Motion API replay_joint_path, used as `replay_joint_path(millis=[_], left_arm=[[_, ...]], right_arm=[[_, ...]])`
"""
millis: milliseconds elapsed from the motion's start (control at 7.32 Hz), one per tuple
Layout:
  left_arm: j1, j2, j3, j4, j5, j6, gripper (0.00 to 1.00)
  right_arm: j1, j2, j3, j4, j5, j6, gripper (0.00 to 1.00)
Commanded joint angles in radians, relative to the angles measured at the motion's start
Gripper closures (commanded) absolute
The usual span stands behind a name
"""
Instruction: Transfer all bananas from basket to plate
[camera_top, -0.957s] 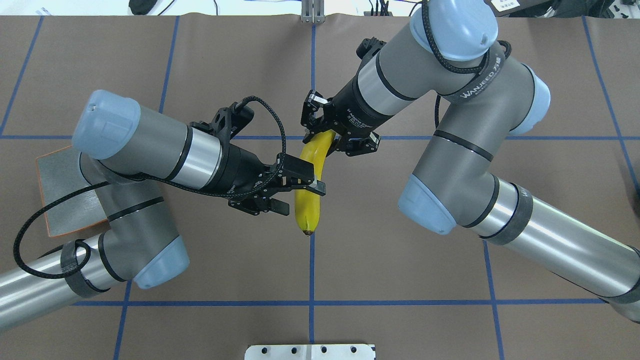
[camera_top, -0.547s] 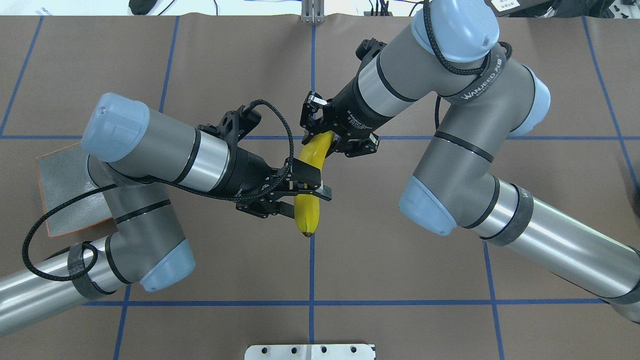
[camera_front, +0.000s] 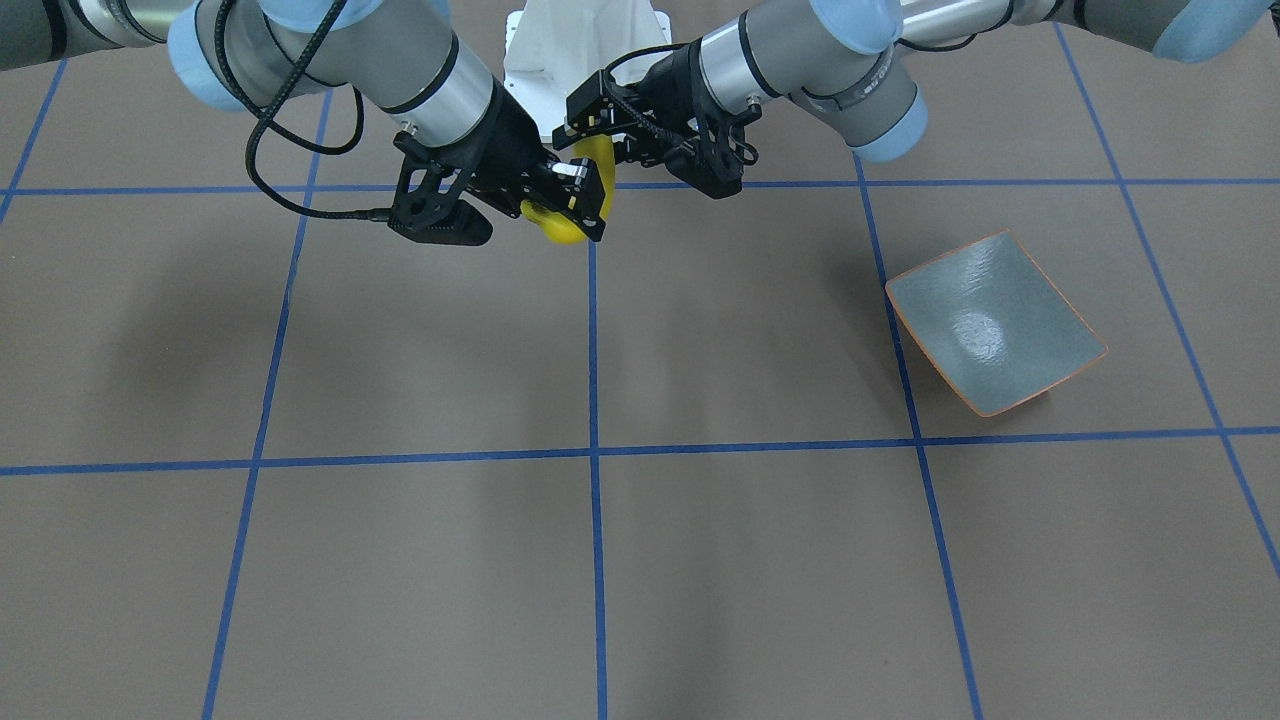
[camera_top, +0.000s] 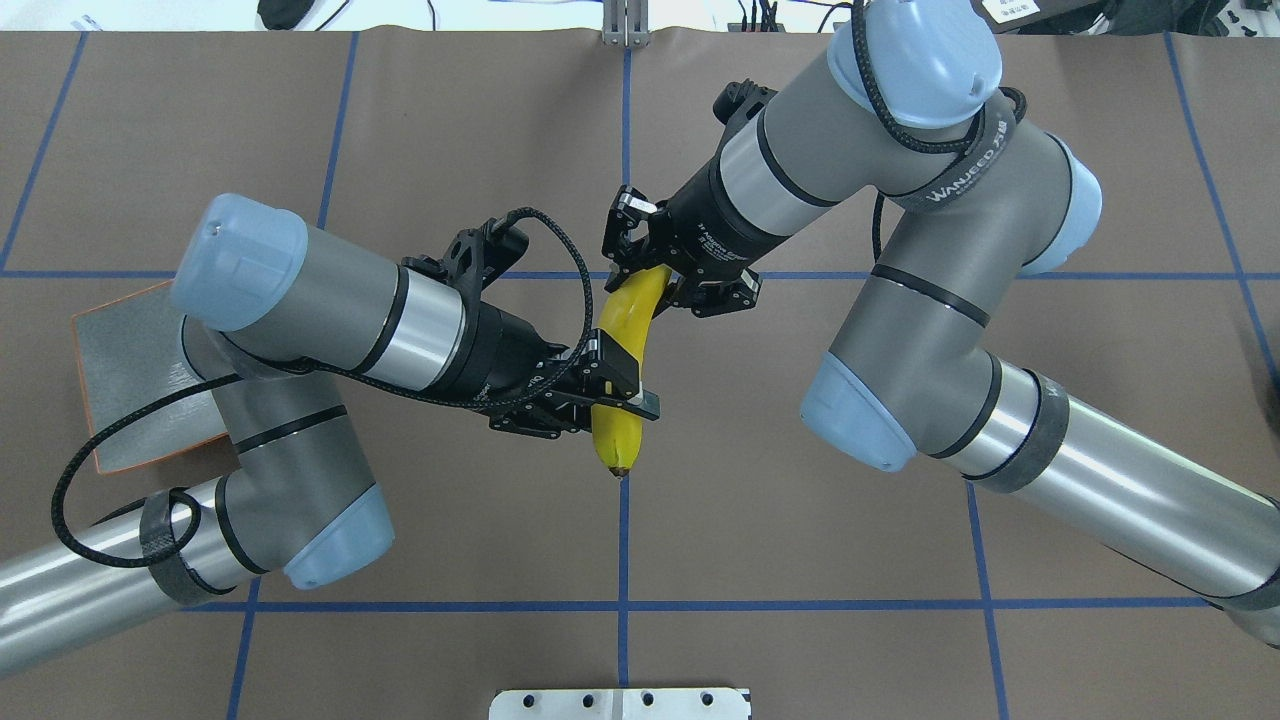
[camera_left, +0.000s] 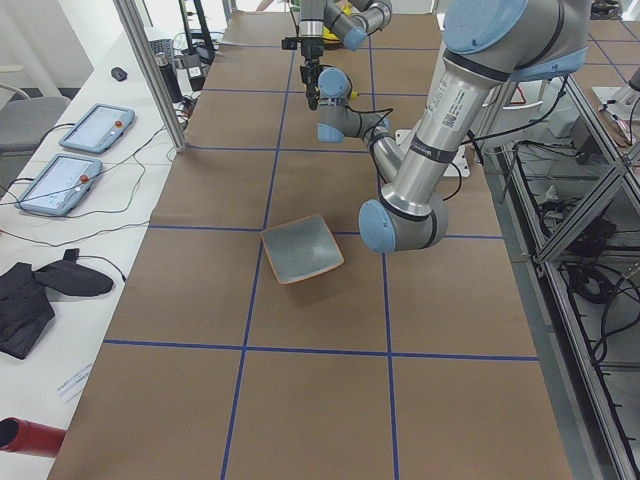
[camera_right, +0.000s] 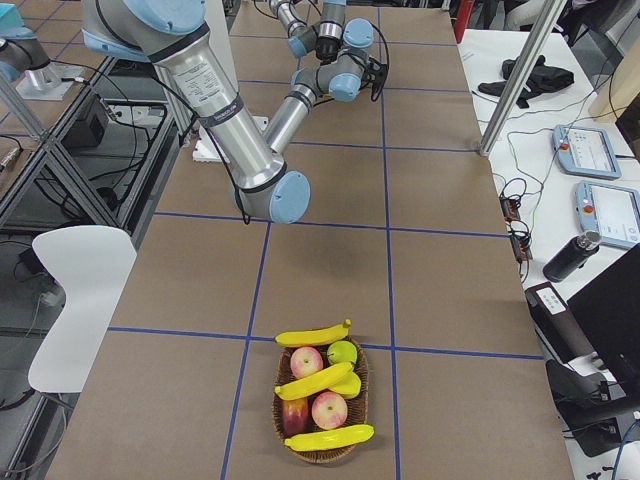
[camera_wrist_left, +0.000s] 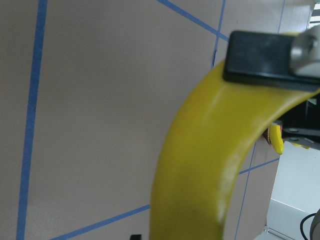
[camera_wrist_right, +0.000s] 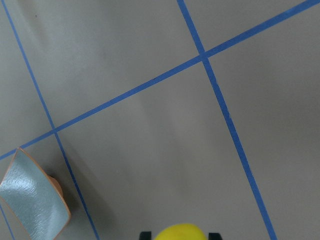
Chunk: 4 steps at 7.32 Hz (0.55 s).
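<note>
Banana (camera_top: 618, 435): glossy yellow, curved, dark-tipped; is hanging above the middle of the brown, blue-taped bench (camera_top: 450, 560), well apart from the plate (camera_top: 120, 350). Right fingers (camera_top: 625, 255) are gripping its upper end; left fingers (camera_top: 622, 375), spread a second ago, are now clamping its middle. Plate: shallow, rectangular, grey-blue, orange-brown rim.

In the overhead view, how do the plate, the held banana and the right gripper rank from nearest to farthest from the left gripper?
1. The banana: between the fingers of the left gripper, at the middle of the view.
2. The right gripper: just beyond, clamped on the banana's far end.
3. The plate: far off at the view's left edge, partly under the left arm.
</note>
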Motion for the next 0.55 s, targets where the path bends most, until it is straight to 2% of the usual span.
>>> replay_joint_path(millis=[0,273,410], left_arm=[[0.001,-0.001,0.000,0.000,0.000,0.001,0.45],[0.001,-0.004,0.003,0.005,0.000,-0.006,0.72],[0.001,-0.007,0.002,0.006,0.002,-0.040,1.00]], right_arm=[[-0.001,-0.006,0.003,0.001,0.005,-0.002,1.00],[-0.001,-0.004,0.004,0.001,0.009,0.001,1.00],[-0.001,-0.001,0.006,0.003,0.009,0.001,1.00]])
